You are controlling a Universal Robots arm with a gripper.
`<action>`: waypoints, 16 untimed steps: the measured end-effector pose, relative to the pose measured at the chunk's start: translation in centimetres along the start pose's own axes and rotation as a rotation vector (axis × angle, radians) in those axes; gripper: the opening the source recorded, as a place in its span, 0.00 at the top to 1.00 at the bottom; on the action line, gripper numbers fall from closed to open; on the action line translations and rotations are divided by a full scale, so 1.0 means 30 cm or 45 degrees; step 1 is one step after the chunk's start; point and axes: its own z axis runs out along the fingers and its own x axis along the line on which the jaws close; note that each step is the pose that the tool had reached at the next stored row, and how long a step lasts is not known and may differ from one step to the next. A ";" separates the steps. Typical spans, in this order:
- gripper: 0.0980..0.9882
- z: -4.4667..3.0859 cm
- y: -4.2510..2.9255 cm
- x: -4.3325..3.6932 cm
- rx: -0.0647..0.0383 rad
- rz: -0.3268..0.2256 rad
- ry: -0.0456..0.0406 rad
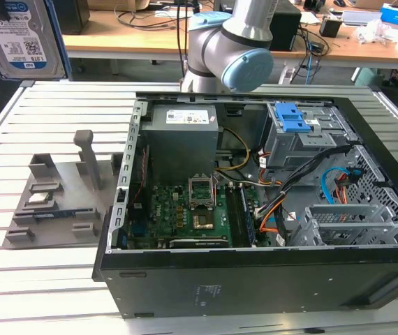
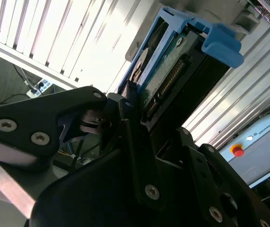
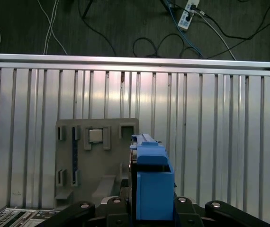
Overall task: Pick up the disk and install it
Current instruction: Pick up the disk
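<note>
The disk [image 1: 23, 36] hangs high at the exterior view's far left, label side facing that camera, with its blue bracket along the edges. In the second wrist view the disk [image 2: 170, 71] sits edge-on between the black fingers [image 2: 135, 137], connector row showing, and my gripper [image 2: 135, 101] is shut on it. In the first wrist view the disk's blue bracket [image 3: 151, 184] stands between the jaws of my gripper [image 3: 151, 210], above the slatted table and just beside the grey fixture [image 3: 94, 161].
An open computer case [image 1: 255, 276] lies on the slatted table [image 1: 52, 105], with a grey power supply [image 1: 183, 136], a motherboard [image 1: 185, 213] and a drive bay with a blue latch [image 1: 293, 118]. The grey fixture [image 1: 59, 195] sits at its left. The arm [image 1: 234, 42] rises behind.
</note>
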 end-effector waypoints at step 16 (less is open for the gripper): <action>0.70 -0.007 -0.151 0.005 0.000 0.000 0.000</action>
